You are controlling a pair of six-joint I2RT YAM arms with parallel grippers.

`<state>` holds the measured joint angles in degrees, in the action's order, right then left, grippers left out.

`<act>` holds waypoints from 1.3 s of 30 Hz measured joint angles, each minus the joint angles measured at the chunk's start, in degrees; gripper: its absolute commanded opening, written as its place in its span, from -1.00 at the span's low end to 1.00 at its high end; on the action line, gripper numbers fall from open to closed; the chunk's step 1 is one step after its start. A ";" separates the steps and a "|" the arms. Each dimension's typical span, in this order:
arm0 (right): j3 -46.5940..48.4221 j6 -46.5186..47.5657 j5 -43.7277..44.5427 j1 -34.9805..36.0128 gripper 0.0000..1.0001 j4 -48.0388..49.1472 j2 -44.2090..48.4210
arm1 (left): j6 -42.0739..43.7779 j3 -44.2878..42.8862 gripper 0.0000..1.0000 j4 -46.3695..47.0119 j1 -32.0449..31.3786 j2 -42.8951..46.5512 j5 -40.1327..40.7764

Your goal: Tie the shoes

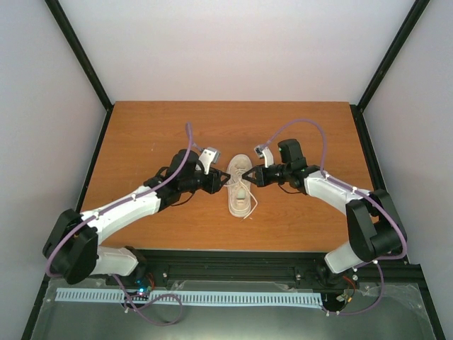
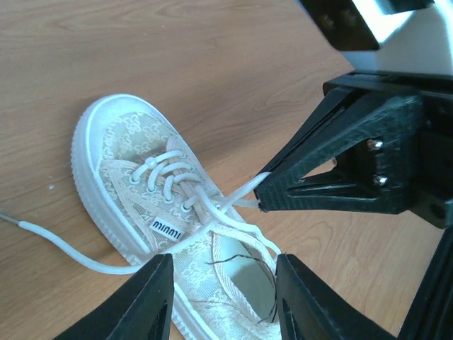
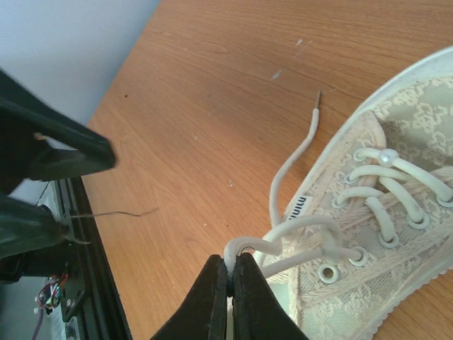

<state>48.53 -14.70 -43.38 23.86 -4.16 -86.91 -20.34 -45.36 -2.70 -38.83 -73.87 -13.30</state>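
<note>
At the centre of the tabletop [image 1: 141, 142], the shoe [image 1: 241, 185] is standing upright on its sole, its toe pointing away from the arm bases. The left arm [image 1: 127, 205] and right arm [image 1: 333, 188] are reaching in from either side, and their tips are almost meeting over the laced section of the shoe.

Right jaws: closed and gripping a loop of the lace [image 3: 249, 245]. In the right wrist view, the two fingers [image 3: 212, 297] are pressing together, and the white loop is emerging just above their tips, close beside the eyelets. The left wrist view is showing the same grip from the opposite side — a strand is running from the eyelets up to the black fingertip.

Left jaws: standing open and holding nothing. In the left wrist view, their fingers [image 2: 152, 301] are hovering well apart, with the opening of the shoe lying between them.

A free lace end [image 2: 64, 246] is lying loose on the tabletop beside the shoe — it is curving away from the sidewall and is touching neither arm.
</note>
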 measured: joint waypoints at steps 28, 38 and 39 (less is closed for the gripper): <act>0.17 1.92 -3.56 0.13 -0.94 -0.31 -0.48 | 8.04 -5.92 -0.66 5.60 2.40 -17.16 -18.49; 0.20 1.84 -3.80 -0.20 -0.95 0.20 -1.09 | 9.90 -5.46 -0.42 6.78 2.54 -17.49 -16.87; 0.20 1.81 -4.11 -0.20 -0.94 0.35 -1.11 | 10.08 -4.96 -0.40 7.19 2.62 -17.09 -16.44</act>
<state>48.73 -12.88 -47.48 23.66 -3.81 -88.03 -10.26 -50.33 4.49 -36.21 -90.96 -29.74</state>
